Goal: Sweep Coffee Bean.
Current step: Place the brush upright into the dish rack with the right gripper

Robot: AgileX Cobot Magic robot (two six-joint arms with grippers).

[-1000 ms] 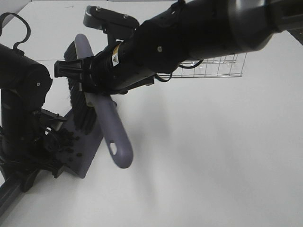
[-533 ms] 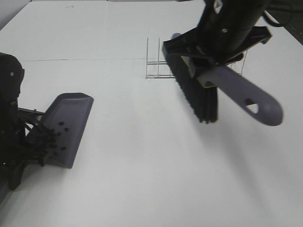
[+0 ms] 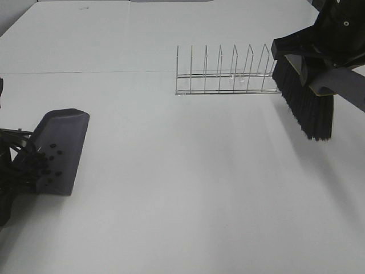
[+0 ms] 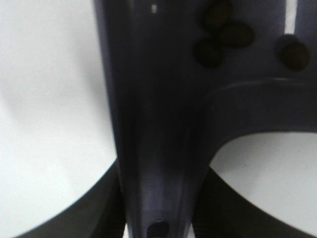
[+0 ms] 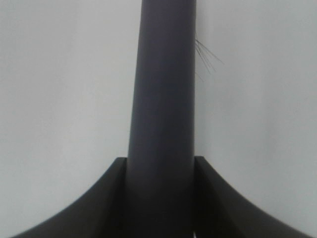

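coffee bean (image 3: 51, 146) in dustpan (image 3: 69, 122) — brush (image 3: 305, 106) well apart

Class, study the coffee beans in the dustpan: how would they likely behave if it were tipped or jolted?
The coffee beans are small, rounded and loose, so they would probably roll. They look light, likely scattering at a jolt. The dustpan looks smooth, offering little grip.

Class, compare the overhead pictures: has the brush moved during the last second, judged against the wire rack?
Yes. The brush has travelled rightward, from over the dustpan, left of the wire rack, to just beyond the rack's right end.
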